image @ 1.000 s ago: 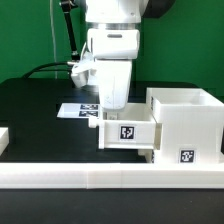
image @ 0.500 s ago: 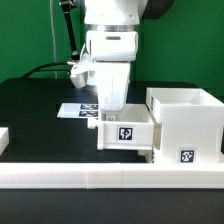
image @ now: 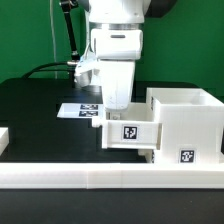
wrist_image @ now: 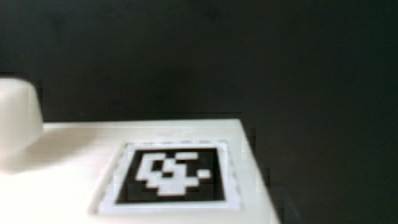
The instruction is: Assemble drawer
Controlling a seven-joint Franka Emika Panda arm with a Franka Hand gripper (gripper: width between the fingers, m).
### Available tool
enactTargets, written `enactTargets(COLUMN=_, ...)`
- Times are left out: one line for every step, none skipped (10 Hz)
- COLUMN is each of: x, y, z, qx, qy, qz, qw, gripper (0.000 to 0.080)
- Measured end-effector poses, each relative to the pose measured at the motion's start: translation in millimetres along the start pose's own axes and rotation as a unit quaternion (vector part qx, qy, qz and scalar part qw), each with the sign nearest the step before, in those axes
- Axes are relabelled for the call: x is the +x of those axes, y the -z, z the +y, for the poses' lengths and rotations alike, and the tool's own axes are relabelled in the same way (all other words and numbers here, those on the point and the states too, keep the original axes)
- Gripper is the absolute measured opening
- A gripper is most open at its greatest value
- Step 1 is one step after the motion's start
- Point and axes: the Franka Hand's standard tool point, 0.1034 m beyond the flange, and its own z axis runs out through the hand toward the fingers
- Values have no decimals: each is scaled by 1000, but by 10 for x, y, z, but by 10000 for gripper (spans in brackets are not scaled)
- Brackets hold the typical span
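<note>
In the exterior view the drawer's large white box housing (image: 188, 122) stands at the right, open side toward the exterior view's left. A small white tray (image: 128, 135) with a square tag on its face sits partly inside that opening. My gripper (image: 118, 104) reaches straight down into the tray's near end, and its fingers look closed on the tray's wall. The wrist view shows a blurred tag on a white surface (wrist_image: 171, 172) close below, with no fingertips in sight. The second tray is partly in view below the first.
A long low white rail (image: 100, 181) runs along the front of the black table. The marker board (image: 76, 110) lies flat behind the gripper. A white part's corner (image: 4, 138) shows at the exterior view's left edge. A blurred white shape (wrist_image: 15, 112) shows in the wrist view.
The gripper and the small tray have shifted a little toward the exterior view's right, further into the housing.
</note>
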Motion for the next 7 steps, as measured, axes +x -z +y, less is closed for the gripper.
enactTargets(x=-5, y=0, z=0, qx=0, qy=-1, qz=0, qw=1000, gripper=42)
enactTargets(x=-10, y=-3, z=-2, qx=0, qy=-1, qz=0, qw=1000, gripper=42)
enactTargets(x=-11, y=-5, z=-3, qx=0, qy=-1, qz=0, qw=1000, gripper=42)
enactTargets(x=-11, y=-5, z=-3, qx=1, qy=-1, qz=0, qw=1000, gripper=42)
enactTargets(x=-6, y=-4, z=-3, qx=1, qy=-1, qz=0, qw=1000, gripper=42)
enactTargets(x=5, y=3, z=3, qx=0, qy=0, qz=0, qw=1000, gripper=42)
enactTargets(x=4, y=5, z=6, qx=0, qy=0, qz=0, qw=1000, gripper=42)
